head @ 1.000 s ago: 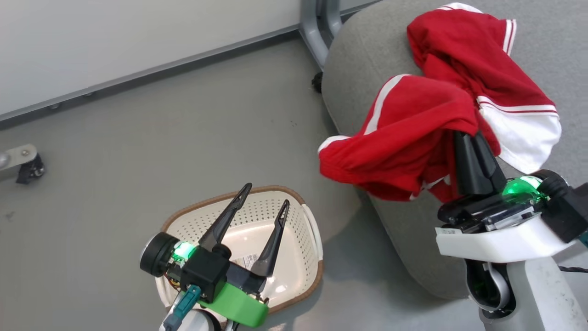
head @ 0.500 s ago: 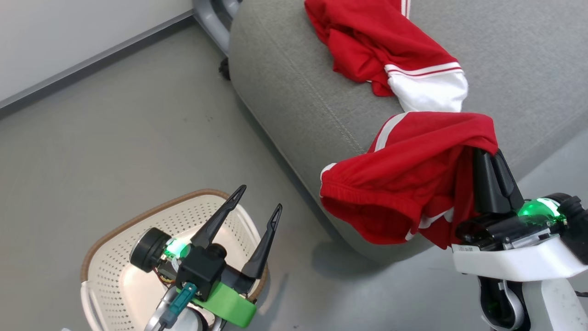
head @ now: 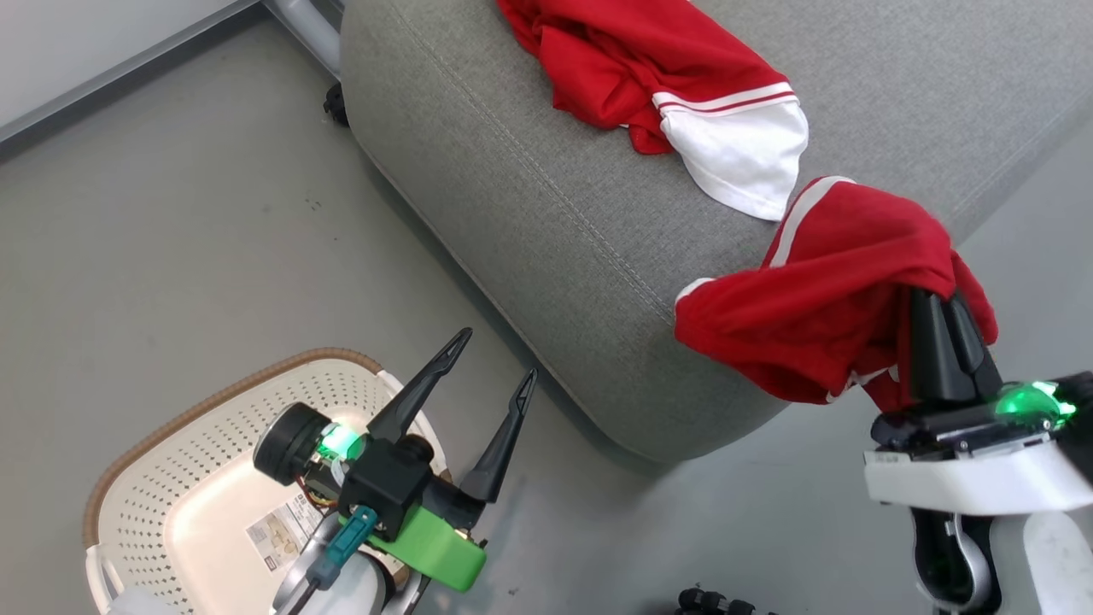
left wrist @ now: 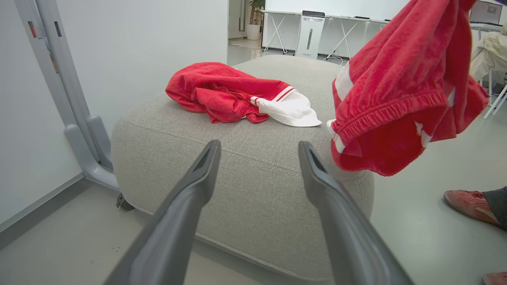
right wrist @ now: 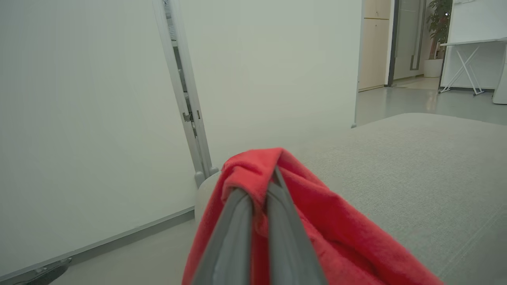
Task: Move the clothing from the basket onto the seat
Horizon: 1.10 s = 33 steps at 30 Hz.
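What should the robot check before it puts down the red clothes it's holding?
1. Right gripper shut on the held garment: ok.
2. Held garment fully above the seat: not ok, it hangs at the corner, partly past the edge.
3. Other garment lying on the seat: ok.
4. Basket emptied: ok where its inside shows.
5. Left gripper open, holding nothing: ok.
6. Person's shoe clear of the drop spot: ok.

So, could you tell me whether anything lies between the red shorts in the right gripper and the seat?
Nothing visible does. The right gripper holds the red shorts by the corner of the seat; the other red-and-white garment lies farther back.
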{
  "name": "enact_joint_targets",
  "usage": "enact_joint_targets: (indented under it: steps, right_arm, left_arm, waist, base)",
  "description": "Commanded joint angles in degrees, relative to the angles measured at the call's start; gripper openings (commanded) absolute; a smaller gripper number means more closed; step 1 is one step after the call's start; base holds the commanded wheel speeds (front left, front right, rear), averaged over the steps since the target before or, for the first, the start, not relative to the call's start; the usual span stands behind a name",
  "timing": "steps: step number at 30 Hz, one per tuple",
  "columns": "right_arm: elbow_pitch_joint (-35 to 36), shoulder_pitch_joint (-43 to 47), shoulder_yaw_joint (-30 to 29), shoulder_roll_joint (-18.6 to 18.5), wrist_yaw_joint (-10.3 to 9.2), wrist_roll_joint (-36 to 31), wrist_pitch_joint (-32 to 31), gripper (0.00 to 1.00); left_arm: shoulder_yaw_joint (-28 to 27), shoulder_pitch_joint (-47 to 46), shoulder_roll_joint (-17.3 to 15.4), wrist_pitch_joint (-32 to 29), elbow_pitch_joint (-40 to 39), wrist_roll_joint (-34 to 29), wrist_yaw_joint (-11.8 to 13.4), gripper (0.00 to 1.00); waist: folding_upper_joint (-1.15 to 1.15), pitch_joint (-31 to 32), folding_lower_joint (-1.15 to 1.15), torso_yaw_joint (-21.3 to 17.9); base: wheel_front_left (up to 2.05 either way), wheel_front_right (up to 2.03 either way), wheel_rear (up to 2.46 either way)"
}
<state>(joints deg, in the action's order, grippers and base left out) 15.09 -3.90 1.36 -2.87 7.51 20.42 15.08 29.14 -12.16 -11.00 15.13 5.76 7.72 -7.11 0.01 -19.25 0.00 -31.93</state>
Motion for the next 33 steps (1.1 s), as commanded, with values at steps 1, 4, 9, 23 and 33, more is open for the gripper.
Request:
enact_joint_targets:
  steps: [1,4,9,23,33]
  right_arm:
    - [-0.80,-2.79,-0.44,-0.06,-0.04,-0.70,0.13,0.00]
    - [-2.38,-7.24,-2.20,-1.01,-0.05,-1.33,0.13,0.00]
    - [-5.94,-17.89,-6.11,-4.70,-0.05,-0.58,0.12,0.00]
    - [-24.33,-45.70,-13.48,-18.38,-0.05,-5.63,0.10,0.00]
    - [-36.55,-44.30,-14.96,-13.30,-0.06,-8.01,0.10,0.35]
  left_arm:
    - [-0.49,-0.27,-0.17,0.02,-0.08,-0.27,0.48,1.00]
    - [-0.16,-0.98,-0.66,0.02,-0.54,-0.90,0.42,1.00]
    - [0.75,-2.93,-1.94,0.02,-1.16,-1.37,0.08,1.00]
    - [-0.40,-10.34,-2.37,0.02,-3.97,-2.25,0.37,1.00]
    - [-1.42,-12.78,-1.23,0.02,-5.97,-1.27,0.09,1.00]
  waist:
    - [-0.01,-1.02,0.00,0.12]
    - [-0.01,-3.07,0.00,1.36]
    - [-0.01,-7.51,0.00,5.23]
    - [-0.01,-21.36,0.00,16.61]
    - [-0.01,-24.19,0.00,19.17]
  base:
    - [0.00,0.00,0.00]
    - [0.00,0.00,0.00]
    - [0.00,0.00,0.00]
    - [0.00,0.00,0.00]
    - [0.00,0.00,0.00]
